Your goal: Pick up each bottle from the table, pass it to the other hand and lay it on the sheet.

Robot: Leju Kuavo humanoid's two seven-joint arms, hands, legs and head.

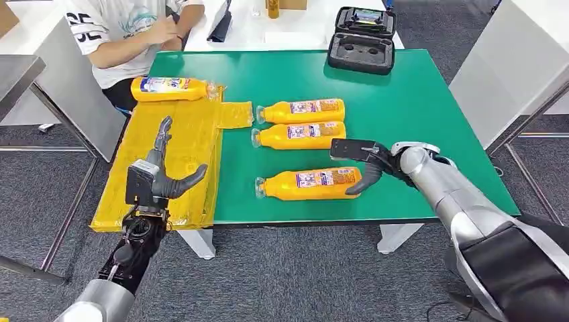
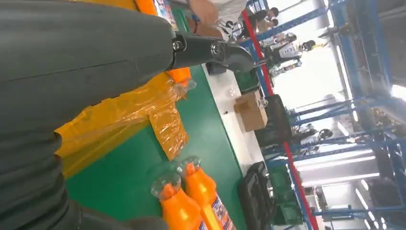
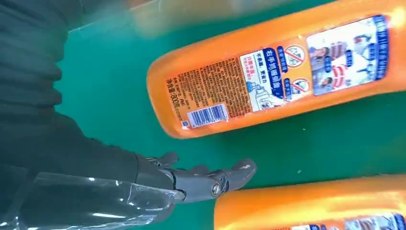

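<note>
Bottles: three orange ones lie flat on the green table (image 1: 416,94), one more (image 1: 171,88) on the yellow sheet (image 1: 181,154). Right hand (image 1: 368,164) is spread and holding nothing, thumb curling down by the base of the nearest bottle (image 1: 310,184); can't tell if it touches. Left hand (image 1: 158,176) hovers over the sheet, fingers apart, nothing in it.

A green table (image 1: 416,100) stood on a grey carpeted floor (image 1: 302,275). At its far edge, toward the far right corner, lay an open black moulded case (image 1: 362,40), its lid tipped up (something small sat in the lid, too small to make out). Beyond the far left corner sat a person in a white printed T-shirt (image 1: 127,30), hands together. White tables (image 1: 516,60) flanked the right side.
</note>
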